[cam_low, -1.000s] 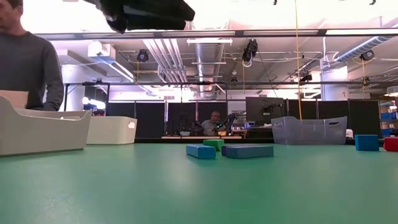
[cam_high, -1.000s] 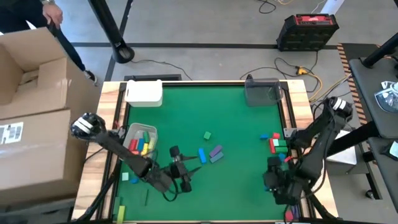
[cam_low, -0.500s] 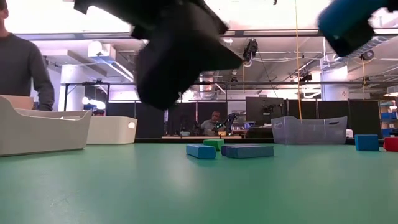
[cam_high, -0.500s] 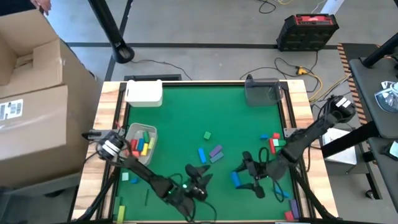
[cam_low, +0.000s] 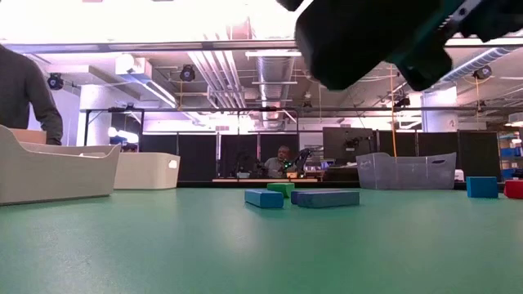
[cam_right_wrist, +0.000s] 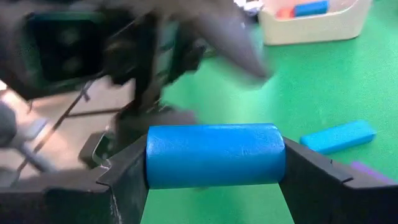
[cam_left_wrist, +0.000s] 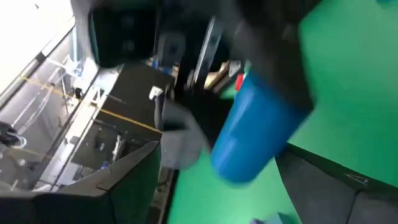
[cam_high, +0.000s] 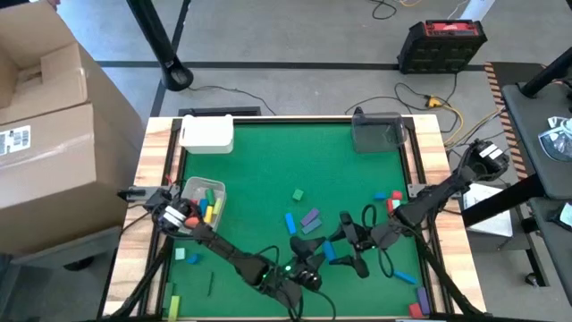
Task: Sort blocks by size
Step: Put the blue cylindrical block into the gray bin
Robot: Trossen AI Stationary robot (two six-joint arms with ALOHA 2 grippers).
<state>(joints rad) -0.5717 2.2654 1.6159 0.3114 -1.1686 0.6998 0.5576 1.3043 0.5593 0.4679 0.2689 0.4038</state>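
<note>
My right gripper (cam_high: 338, 248) is shut on a blue round-ended block (cam_right_wrist: 214, 155) above the near middle of the green table (cam_high: 268, 161). My left gripper (cam_high: 307, 262) hovers open just left of that block, facing it; I see no touch. The same block (cam_left_wrist: 258, 134) fills the left wrist view. A green cube (cam_high: 297, 194), a blue bar (cam_high: 290, 222) and purple bars (cam_high: 310, 219) lie flat at mid-table. More red, green and blue blocks (cam_high: 393, 204) lie near the right edge. My right gripper pinches the blue block between its two fingers, one on each end face (cam_right_wrist: 277, 155). The block lies level across the gap. It is lifted clear of the table.
A white tray (cam_high: 203, 201) with several coloured blocks sits at the left edge. A second white tray (cam_high: 207, 134) stands far left and a clear grey bin (cam_high: 375, 132) far right. A person (cam_low: 24, 98) stands beyond the table's left; cardboard boxes (cam_high: 45, 134) stand there too.
My right gripper has swung from the near right corner toward the table's left, carrying the blue block clear of the table. My left gripper has moved toward the right along the near edge. The two now stand close together.
</note>
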